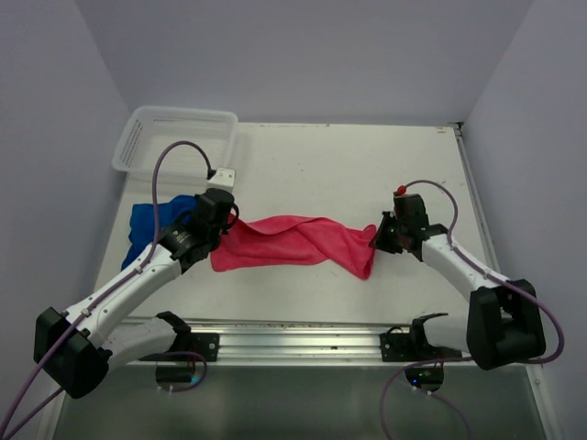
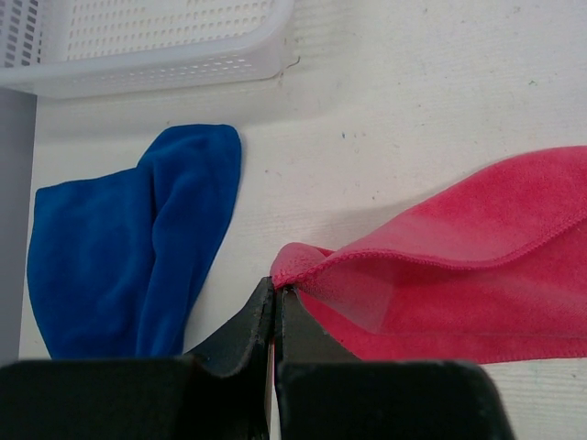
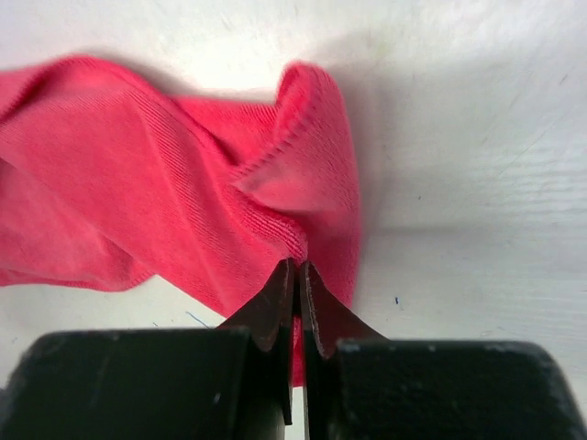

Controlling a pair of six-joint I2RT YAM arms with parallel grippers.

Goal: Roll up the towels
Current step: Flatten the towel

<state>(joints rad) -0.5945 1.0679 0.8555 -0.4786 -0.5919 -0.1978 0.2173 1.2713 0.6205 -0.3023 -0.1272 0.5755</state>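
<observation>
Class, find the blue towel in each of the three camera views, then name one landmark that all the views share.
Top external: the blue towel lies at the left edge, about halfway up.
Left wrist: the blue towel fills the lower left.
Right wrist: it is not in this view.
Shared landmark: the pink towel shows in all three.

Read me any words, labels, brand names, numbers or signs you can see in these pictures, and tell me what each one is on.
None: no view shows any readable text.
White mesh basket: no label or brand shows.
Pink-red towel and blue towel: no tag or print shows.
Table: only tiny specks, not letters.
</observation>
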